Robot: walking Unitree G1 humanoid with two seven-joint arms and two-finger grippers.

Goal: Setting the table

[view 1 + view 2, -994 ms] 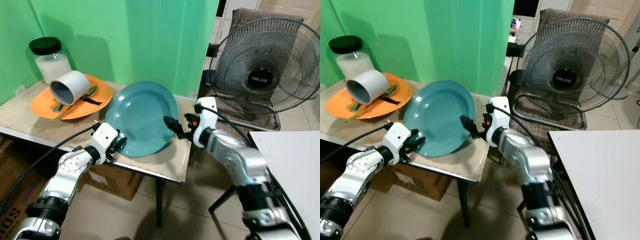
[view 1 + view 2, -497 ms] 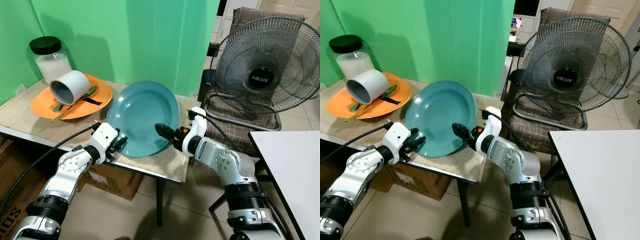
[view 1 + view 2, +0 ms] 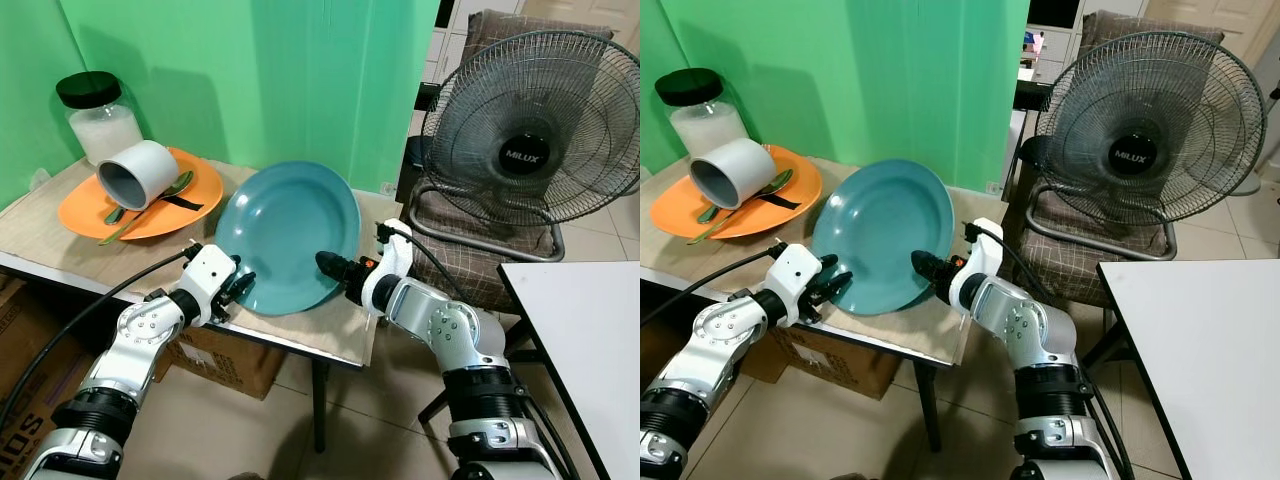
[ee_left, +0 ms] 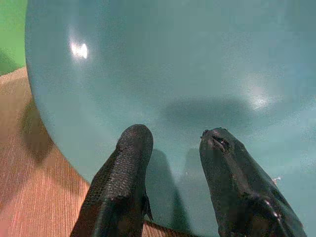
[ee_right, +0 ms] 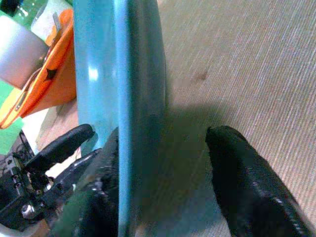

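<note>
Landmark: teal plate [image 3: 285, 238], tilted up on its near edge on the worktop [image 3: 60, 235].

Far left of the plate: a jar [image 3: 95, 115] with a black lid. In front of it an orange plate [image 3: 140, 195] carries a grey cup [image 3: 138, 174] lying on its side and some cutlery.

At the plate's lower left rim: left gripper [image 3: 238, 287]. In the left wrist view the jaws stand released, two fingers [image 4: 123, 182] spread in front of the teal face, not pinching it.

At the plate's lower right rim: right gripper [image 3: 335, 266]. In the right wrist view the jaws straddle the rim, one finger on each face, a gap on the back side; not clenched as far as I can tell.

Right of the plate, off the worktop: a fan [image 3: 525, 125] on a chair, and a white table [image 3: 590, 330].

Judgement: step in hand is taking hold of the teal plate with both arms. Next move calls for closing both jaws on the rim, then lifting evenly so the plate does not slip.
</note>
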